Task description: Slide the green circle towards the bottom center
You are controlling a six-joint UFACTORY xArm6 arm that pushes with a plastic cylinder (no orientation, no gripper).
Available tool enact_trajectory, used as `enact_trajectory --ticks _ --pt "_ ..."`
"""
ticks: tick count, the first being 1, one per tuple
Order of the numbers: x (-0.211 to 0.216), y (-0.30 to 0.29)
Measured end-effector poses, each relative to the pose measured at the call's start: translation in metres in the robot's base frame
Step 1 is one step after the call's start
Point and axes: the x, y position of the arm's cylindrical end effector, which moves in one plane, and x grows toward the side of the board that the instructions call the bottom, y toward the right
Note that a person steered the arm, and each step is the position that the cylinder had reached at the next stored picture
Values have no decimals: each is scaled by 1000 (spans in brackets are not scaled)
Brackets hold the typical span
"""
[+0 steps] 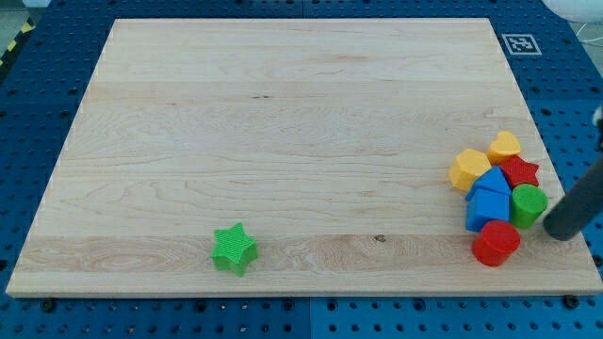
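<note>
The green circle [528, 204] stands at the view's right edge of the wooden board [283, 141], in a tight cluster of blocks. It touches the blue block [489, 207] on its left and the red star [519, 171] above it. A red round block [496, 242] lies just below and to the left. My tip [562, 233] is the lower end of a dark rod coming in from the view's right. It sits just right of and slightly below the green circle, close to it.
A yellow hexagon-like block [468, 169] and a yellow block [505, 147] cap the cluster's top. A second blue block [494, 181] sits between them. A green star [233, 249] lies alone near the bottom, left of centre. A marker tag [520, 43] is at top right.
</note>
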Motion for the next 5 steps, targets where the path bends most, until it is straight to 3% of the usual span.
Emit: enact_trajectory --ticks 1,5 --pt "-15 -2" --pt "-28 -119"
